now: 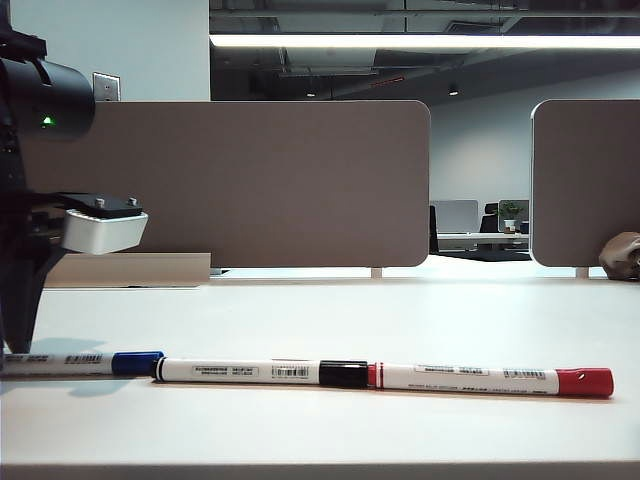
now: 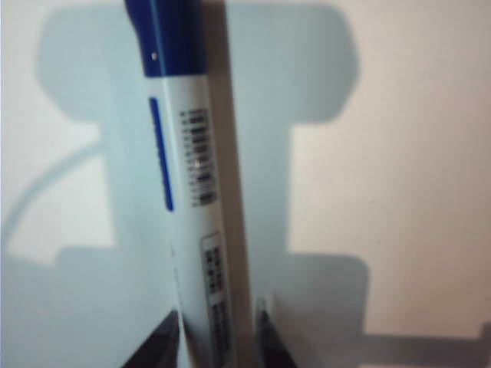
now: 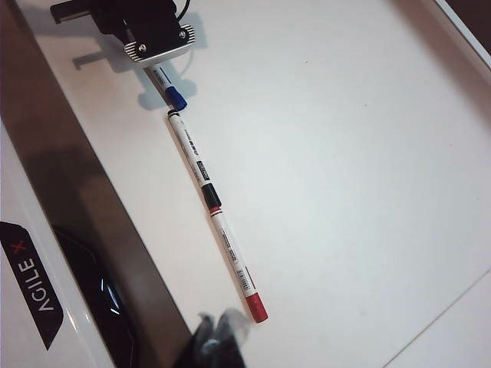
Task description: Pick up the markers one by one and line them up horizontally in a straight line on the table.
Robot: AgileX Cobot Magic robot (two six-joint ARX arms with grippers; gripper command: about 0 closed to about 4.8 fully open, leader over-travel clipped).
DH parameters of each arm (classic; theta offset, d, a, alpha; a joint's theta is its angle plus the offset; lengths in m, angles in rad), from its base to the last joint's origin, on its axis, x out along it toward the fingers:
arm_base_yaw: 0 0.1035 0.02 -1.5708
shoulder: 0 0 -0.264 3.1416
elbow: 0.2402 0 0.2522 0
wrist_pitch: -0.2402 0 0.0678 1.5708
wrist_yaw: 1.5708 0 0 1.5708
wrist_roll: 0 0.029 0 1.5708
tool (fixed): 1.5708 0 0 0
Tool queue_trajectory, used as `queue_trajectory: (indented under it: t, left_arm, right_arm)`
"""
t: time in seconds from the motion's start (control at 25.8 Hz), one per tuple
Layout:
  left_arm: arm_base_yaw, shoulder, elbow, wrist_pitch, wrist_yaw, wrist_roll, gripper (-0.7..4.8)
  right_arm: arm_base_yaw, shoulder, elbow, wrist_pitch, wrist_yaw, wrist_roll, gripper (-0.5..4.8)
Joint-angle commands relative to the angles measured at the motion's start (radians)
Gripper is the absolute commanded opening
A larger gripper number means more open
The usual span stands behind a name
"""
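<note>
Three markers lie end to end in a row on the white table [image 1: 420, 320]: the blue-capped one [image 1: 80, 363] at the left, the black-capped one [image 1: 250, 371] in the middle, the red-capped one [image 1: 480, 377] at the right. My left gripper [image 2: 219, 337] is down at the blue marker [image 2: 192, 192], jaws open on either side of its barrel, which rests on the table. In the right wrist view the left gripper [image 3: 157, 70] covers that marker's far end. My right gripper [image 3: 219, 336] is shut and empty, held high above the table.
Two grey-brown divider panels [image 1: 250, 180] [image 1: 585, 180] stand along the table's far edge. A brownish lump [image 1: 622, 257] sits at the far right. The robot's white base with a black label [image 3: 31, 284] lies beside a dark strip near the right gripper.
</note>
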Motion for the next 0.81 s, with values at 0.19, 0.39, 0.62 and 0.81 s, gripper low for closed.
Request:
queue_trajectory:
  t: [0.19, 0.39, 0.62, 0.81]
  left_arm:
    - [0.000, -0.008, -0.001, 0.000, 0.004, 0.002, 1.29]
    - [0.000, -0.020, -0.001, 0.006, 0.004, 0.000, 1.29]
    - [0.000, -0.031, -0.001, 0.013, 0.040, -0.004, 1.29]
    - [-0.002, -0.032, -0.001, 0.006, 0.106, -0.011, 1.28]
  right_arm:
    - [0.000, -0.003, 0.005, 0.017, -0.005, 0.008, -0.01]
    - [0.000, -0.003, 0.005, 0.017, -0.005, 0.008, -0.01]
    - [0.000, -0.003, 0.005, 0.017, -0.005, 0.008, -0.01]
    - [0.000, -0.003, 0.005, 0.019, -0.005, 0.008, -0.01]
